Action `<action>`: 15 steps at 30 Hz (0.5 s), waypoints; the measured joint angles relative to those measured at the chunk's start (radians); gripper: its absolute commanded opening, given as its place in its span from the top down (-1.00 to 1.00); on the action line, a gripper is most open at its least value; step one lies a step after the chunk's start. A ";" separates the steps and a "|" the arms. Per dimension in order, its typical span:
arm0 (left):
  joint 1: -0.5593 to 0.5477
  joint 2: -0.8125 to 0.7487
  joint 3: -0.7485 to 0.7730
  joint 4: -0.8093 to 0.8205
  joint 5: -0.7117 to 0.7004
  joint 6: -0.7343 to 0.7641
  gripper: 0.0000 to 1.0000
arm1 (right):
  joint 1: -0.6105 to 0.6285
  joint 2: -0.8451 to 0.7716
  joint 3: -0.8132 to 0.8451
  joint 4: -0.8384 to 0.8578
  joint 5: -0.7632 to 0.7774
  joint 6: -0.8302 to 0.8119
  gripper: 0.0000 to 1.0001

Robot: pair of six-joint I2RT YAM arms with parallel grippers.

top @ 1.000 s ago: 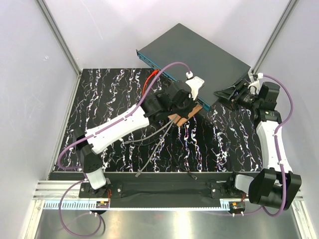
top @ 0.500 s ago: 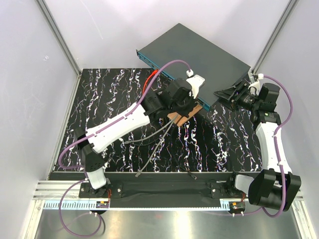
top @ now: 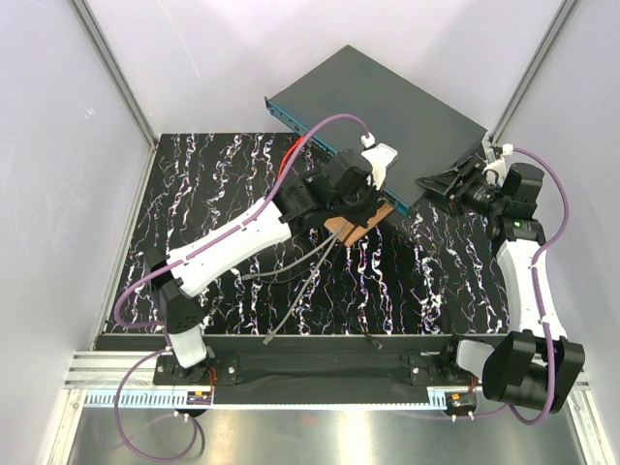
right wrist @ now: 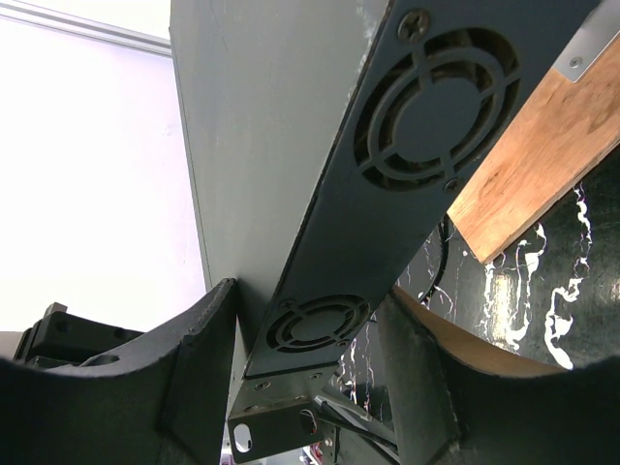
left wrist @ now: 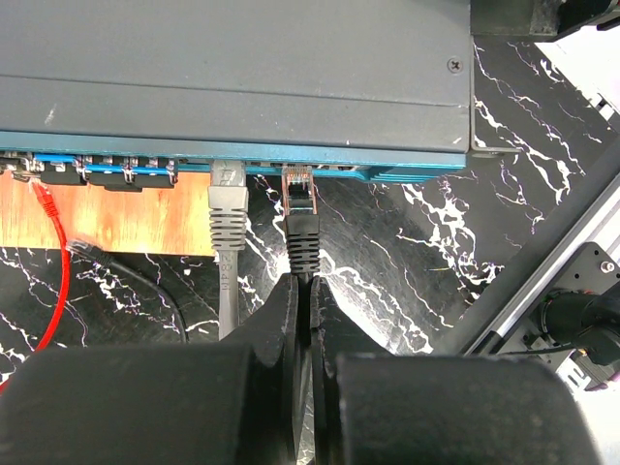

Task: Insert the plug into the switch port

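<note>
The switch (top: 387, 97) is a flat dark grey box lying at an angle at the back of the table. Its blue-teal socket face (left wrist: 194, 155) looks toward my left arm. The plug (left wrist: 301, 221) is black with a ribbed boot, and its clear tip sits at the mouth of a socket near the face's right end. How deep it sits is unclear. My left gripper (left wrist: 310, 291) (top: 363, 199) is shut on the black cable just behind the boot. My right gripper (right wrist: 310, 320) (top: 455, 184) is clamped over the switch's fan end (right wrist: 407, 145), with one finger on the top face and one underneath.
A grey plug (left wrist: 228, 208) sits in the socket just left of the black one. A red cable (left wrist: 53, 228) and a loose black plug (left wrist: 87, 252) lie over the wooden board (left wrist: 126, 218) under the switch. Grey cables (top: 305, 281) trail across the marbled mat. An aluminium frame rail (left wrist: 572, 218) runs close on the right.
My left wrist has crept slightly up and left along the socket face with the cable in it. The right arm and the switch have barely moved.
</note>
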 measured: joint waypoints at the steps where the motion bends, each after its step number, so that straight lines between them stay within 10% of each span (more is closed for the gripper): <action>1: 0.000 0.000 0.000 0.000 0.000 0.000 1.00 | 0.000 0.000 0.000 0.000 0.001 0.000 0.68; 15: 0.000 0.000 0.023 -0.001 0.010 -0.014 1.00 | 0.001 -0.008 -0.005 0.007 0.016 0.001 1.00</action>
